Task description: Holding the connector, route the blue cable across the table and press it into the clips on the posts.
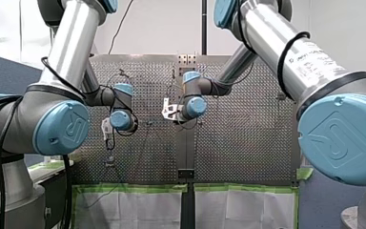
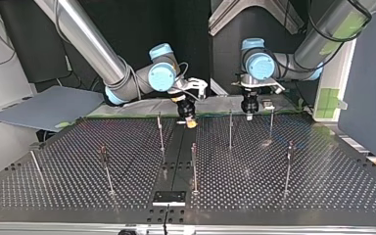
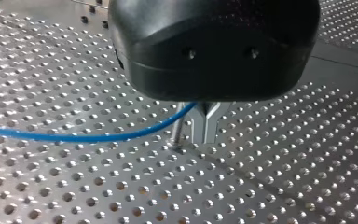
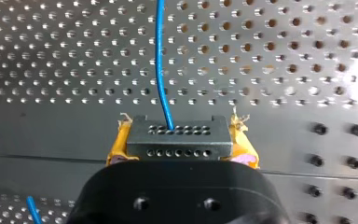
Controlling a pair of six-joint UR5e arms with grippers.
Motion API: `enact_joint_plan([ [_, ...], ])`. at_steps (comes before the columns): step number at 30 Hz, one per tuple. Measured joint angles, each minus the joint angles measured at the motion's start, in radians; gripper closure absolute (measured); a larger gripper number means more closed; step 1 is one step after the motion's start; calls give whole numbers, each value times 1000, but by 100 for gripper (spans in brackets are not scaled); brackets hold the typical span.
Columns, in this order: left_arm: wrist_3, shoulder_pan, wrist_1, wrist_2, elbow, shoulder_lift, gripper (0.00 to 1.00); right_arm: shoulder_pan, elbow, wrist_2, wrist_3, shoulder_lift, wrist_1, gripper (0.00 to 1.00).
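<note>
Connector (image 4: 177, 137): dark grey block with two rows of holes, pinched in your right hand (image 4: 179, 148) between yellow pads (image 4: 118, 148).
Blue cable (image 4: 160, 60): thin, leaves the connector and runs over the bench (image 4: 270, 56).
Your left hand (image 3: 206, 127): metal fingers (image 3: 198, 128) pinching the blue cable.

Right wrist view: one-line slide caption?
Right gripper, yellow pads, clamps the connector; blue cable runs from it over the perforated table.
</note>
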Motion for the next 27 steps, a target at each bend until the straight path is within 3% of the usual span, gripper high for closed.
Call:
enact_joint_plan([
  [6, -3, 0, -17, -4, -13, 44, 100, 5, -1, 7, -1, -27, 32, 100],
  [13, -1, 0, -17, -11, -37, 55, 100, 14, 2, 15, -4, -32, 66, 100],
  [20, -10, 0, 5, -9, -51, 55, 100, 21, 22, 20, -3, -32, 71, 100],
  [27, -37, 0, 61, 22, -50, 41, 100, 15, 26, 18, 7, -21, 64, 100],
])
